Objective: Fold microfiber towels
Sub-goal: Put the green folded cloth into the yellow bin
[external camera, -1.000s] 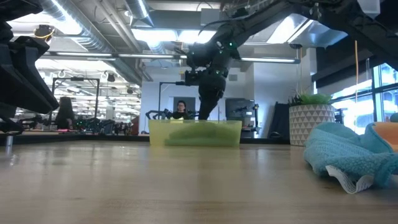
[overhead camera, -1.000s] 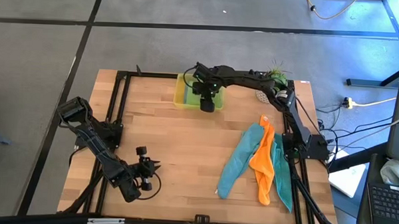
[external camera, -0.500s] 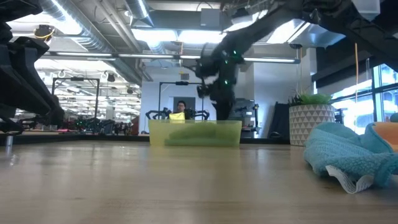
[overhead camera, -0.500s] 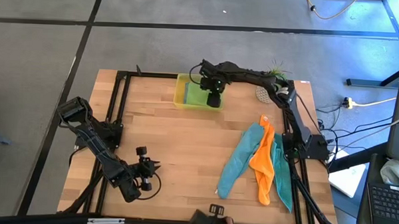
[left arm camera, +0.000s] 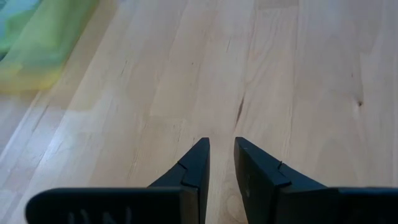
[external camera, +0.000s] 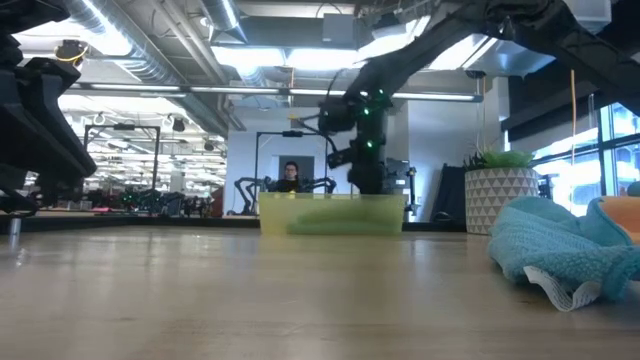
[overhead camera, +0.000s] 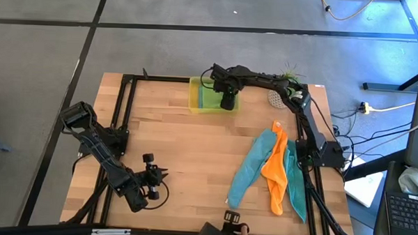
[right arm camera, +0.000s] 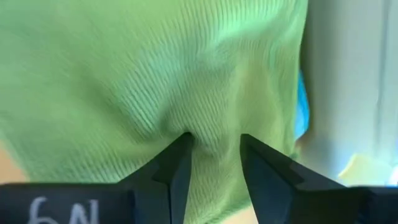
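A lime green towel [overhead camera: 211,98] lies in the yellow tray [overhead camera: 194,96] at the table's far middle, over a blue towel whose edge [right arm camera: 301,112] shows beside it. My right gripper [overhead camera: 228,101] points down into the tray, part open on the green towel [right arm camera: 155,81]. Two teal towels [overhead camera: 249,171] [overhead camera: 295,182] and an orange one [overhead camera: 275,169] lie crumpled on the table at the right. Near the front left, my left gripper [left arm camera: 222,155] hovers over bare wood, its fingers a little apart with nothing between them. My right gripper comes at the lime green towel from above, pointing steeply down, over the tray's right part. Its fingertips [right arm camera: 180,152] dig into the towel's top face, and a pucker of cloth [right arm camera: 214,140] stands between them. The towel lies in the tray.
A potted plant [external camera: 497,200] stands at the far right behind the crumpled towels [external camera: 545,245]. A person's hand with a dark object [overhead camera: 231,231] shows at the table's near edge. Bare wood spans the middle and left. People stand in the room beyond.
My right gripper has gone toward the table's right and far edges, sunk into the tray and tipped to point more steeply down. The yellow tray, with the green towel in it, has slid toward the table's right edge.
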